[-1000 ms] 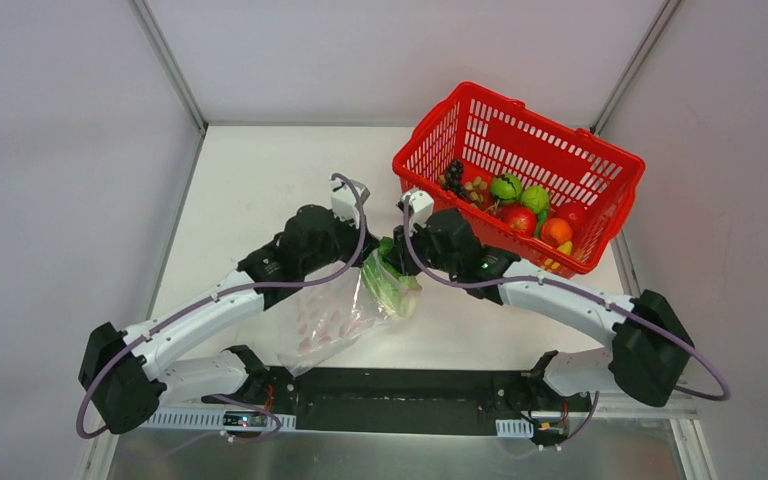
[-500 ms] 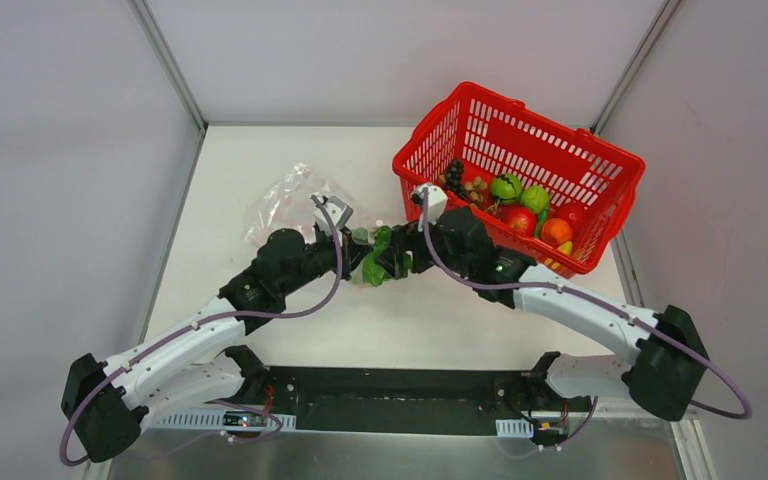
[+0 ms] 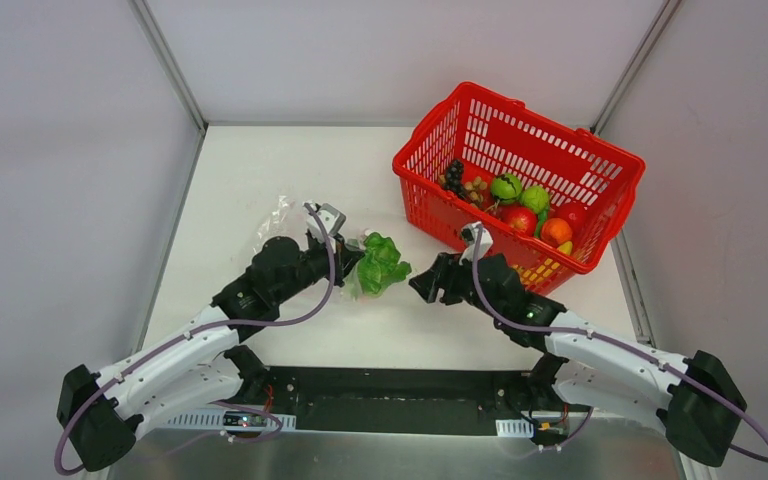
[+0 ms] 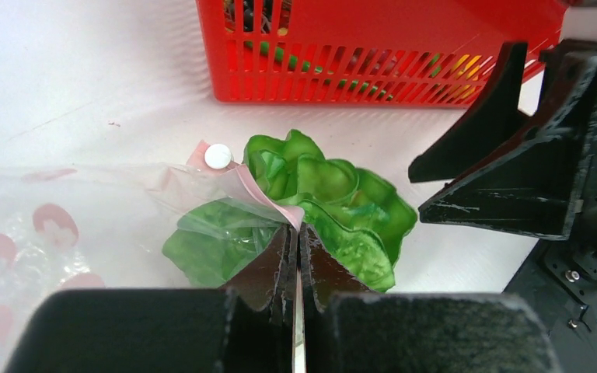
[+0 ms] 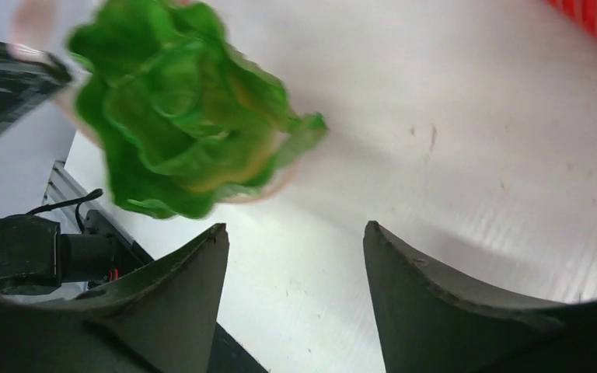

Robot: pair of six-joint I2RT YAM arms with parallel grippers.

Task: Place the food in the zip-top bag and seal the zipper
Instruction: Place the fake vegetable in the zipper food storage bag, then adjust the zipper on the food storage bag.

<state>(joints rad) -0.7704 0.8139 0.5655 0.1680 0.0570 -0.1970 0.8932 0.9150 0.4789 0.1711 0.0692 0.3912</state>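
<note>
The green lettuce (image 3: 381, 264) hangs above the table with its left half under the clear plastic of the zip-top bag (image 4: 62, 233) and its right half (image 4: 342, 202) sticking out. My left gripper (image 4: 296, 230) is shut on the bag's mouth edge, where the red-pink zipper (image 4: 255, 193) folds over beside a white slider (image 4: 218, 155). In the top view the left gripper (image 3: 350, 264) touches the lettuce's left side. My right gripper (image 3: 418, 284) stands open just right of the lettuce, holding nothing. In the right wrist view the lettuce (image 5: 179, 116) lies beyond the right gripper (image 5: 295, 233).
A red mesh basket (image 3: 450, 125) stands at the back right, holding dark grapes (image 3: 453, 175), green fruit (image 3: 506, 187), red fruit (image 3: 520, 220) and an orange one (image 3: 556, 232). The rest of the bag (image 3: 282, 215) bunches behind the left wrist. The basket's wall (image 4: 373, 47) is close behind the lettuce.
My right gripper let go of the lettuce and drew back toward the near right. The left gripper swung the bag round from the near side to the lettuce's left.
</note>
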